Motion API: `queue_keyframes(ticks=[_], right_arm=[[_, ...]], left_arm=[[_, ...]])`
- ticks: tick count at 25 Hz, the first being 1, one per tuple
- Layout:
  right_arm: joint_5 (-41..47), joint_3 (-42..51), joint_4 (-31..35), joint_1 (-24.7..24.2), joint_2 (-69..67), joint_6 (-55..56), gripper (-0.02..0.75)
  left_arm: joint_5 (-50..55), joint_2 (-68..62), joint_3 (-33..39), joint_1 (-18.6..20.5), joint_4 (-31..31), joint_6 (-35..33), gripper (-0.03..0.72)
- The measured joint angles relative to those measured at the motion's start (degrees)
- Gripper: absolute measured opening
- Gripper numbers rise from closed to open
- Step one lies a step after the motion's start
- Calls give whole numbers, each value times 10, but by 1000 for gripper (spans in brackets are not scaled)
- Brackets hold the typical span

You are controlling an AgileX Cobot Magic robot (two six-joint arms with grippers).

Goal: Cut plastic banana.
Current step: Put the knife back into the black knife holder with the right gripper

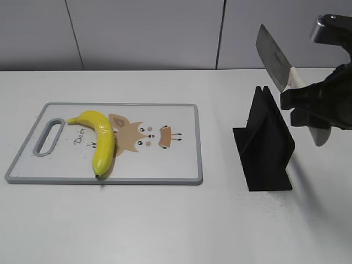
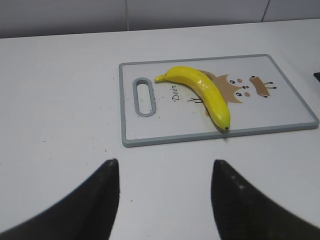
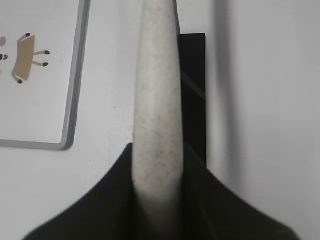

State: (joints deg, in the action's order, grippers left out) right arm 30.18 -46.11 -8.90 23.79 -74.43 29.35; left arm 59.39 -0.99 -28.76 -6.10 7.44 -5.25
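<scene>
Holding a knife [image 1: 278, 63] by its pale speckled handle [image 3: 156, 110], my right claw [image 1: 308, 104] is clamped shut on it above the black knife stand [image 1: 265, 143], blade tilted up and leftward. My left claw [image 2: 165, 195] hangs wide open and empty over the white surface [image 1: 165, 220]. I see the plastic banana [image 1: 102, 140] lying on the cutting board [image 1: 176, 165], near its handle slot [image 2: 144, 96]

Banana [image 1: 102, 142] showing glossy bright yellow with a dark tip. Cutting board [image 1: 176, 162] showing white with a grey rim and a tan-brown cartoon deer print. Knife [image 1: 275, 59] showing a grey blade and speckled cream handle. Knife stand [image 1: 265, 144] reading matte black. Bench [image 1: 165, 225] reading plain white.
</scene>
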Motion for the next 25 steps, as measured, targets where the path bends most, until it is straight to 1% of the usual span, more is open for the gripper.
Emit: queue_keyframes(ticks=[6,14,25], right_arm=[[-3,0,1,0,-8,0,181],[-7,0,2,0,-73,-2,181],[-7,-5,7,0,-79,-7,181]], left_arm=[[0,0,0,0,0,0,564],[0,0,0,0,0,0,564],[0,0,0,0,0,0,564]])
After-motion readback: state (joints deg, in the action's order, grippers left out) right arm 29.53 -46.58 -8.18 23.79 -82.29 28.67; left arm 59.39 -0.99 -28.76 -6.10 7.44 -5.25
